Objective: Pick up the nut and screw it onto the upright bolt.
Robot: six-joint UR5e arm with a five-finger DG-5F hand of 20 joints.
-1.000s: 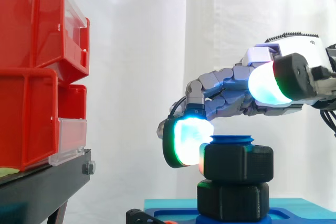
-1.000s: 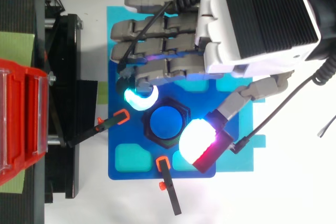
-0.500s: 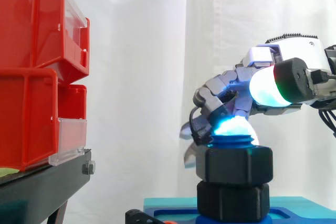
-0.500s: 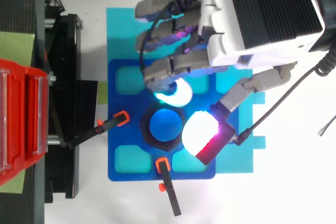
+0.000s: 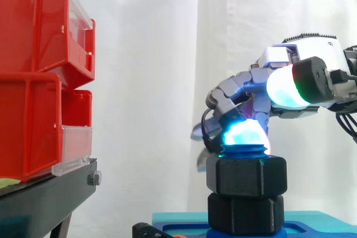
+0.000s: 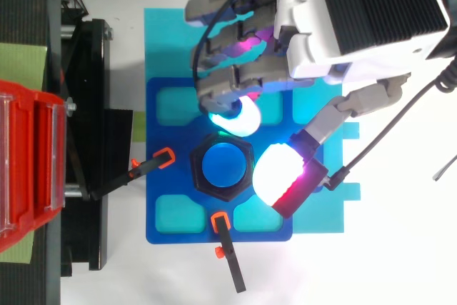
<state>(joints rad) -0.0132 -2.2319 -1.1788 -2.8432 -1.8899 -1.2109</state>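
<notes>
Nut (image 5: 246, 175) sits threaded near the top of the upright bolt (image 6: 224, 166), above a second black hex piece (image 5: 245, 213). Hand (image 6: 357, 12) hovers over it w/ fingers (image 5: 242, 135) curled and clamped on nothing, thumb pad (image 5: 284, 88) well clear. I'd judge the nut light, stiff plastic, not slippery: pinch opposite flats, turn gently.

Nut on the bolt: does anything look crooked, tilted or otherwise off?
Nothing stands out. From the side the nut sits level on the blue bolt, lined up over the black hex piece beneath; from above it rings the bolt evenly. The robot hand hovers close above it.
</notes>
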